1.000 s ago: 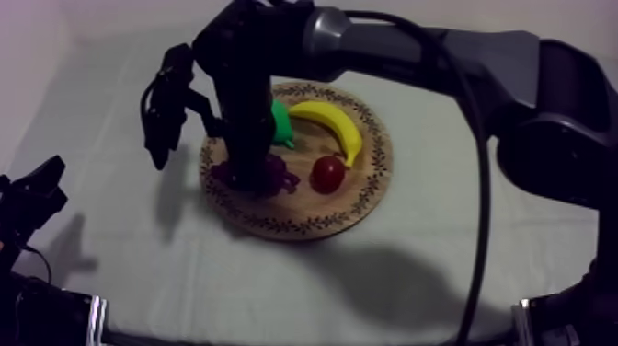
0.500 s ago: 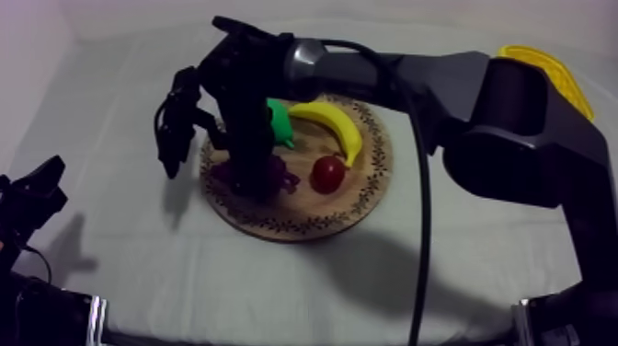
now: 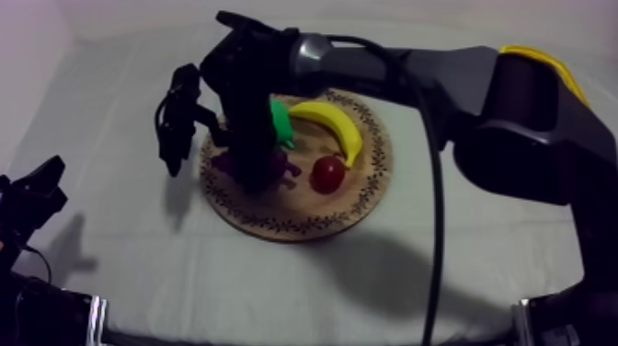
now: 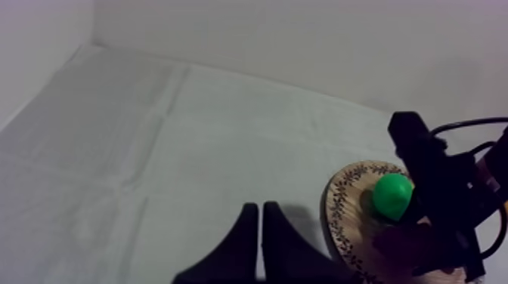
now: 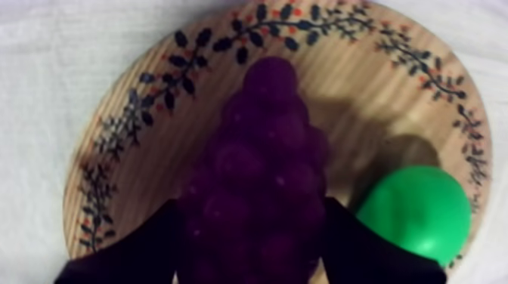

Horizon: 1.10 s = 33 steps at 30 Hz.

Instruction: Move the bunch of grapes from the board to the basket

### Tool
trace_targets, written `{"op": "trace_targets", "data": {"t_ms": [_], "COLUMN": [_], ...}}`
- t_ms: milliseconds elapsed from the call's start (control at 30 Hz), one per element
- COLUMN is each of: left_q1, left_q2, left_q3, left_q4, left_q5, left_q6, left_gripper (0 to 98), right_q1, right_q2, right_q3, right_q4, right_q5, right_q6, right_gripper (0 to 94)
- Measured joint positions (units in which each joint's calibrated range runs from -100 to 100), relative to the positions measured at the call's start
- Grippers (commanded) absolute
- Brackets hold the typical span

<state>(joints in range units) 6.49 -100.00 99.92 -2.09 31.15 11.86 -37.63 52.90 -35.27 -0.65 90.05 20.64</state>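
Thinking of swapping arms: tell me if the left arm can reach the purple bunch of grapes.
Probably not. The left claw lies shut, off to the side of the round wooden board, and the right claw is closed round the purple bunch of grapes from above, blocking the way.

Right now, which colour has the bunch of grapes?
The bunch of grapes is dark purple; the right wrist view shows it best.

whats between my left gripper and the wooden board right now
Bare cloth: in the left wrist view nothing lies between the left gripper and the wooden board, and the top view agrees.
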Motion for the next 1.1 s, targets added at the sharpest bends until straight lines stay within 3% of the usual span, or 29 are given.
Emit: {"op": "trace_targets", "data": {"t_ms": [300,500,1100], "left_q1": [0.0,0.0,0.0], "left_q2": [0.0,0.0,0.0], "left_q3": [0.0,0.0,0.0], "left_q4": [0.0,0.0,0.0], "left_q5": [0.0,0.0,0.0], "left_q6": [0.0,0.0,0.03], "left_gripper": [0.1,0.1,0.1], "right_q1": [1.47,3.91,19.01], "right_q2": [-12.33,-23.48,-51.82], "right_q3": [10.3,17.92,33.81], "right_q4": [2.09,4.62,10.22], "right_q5": [-4.1,-9.36,-24.09], "right_q6": [0.14,-2.14,-10.53], "right_gripper": [36.0,36.7,38.2]}}
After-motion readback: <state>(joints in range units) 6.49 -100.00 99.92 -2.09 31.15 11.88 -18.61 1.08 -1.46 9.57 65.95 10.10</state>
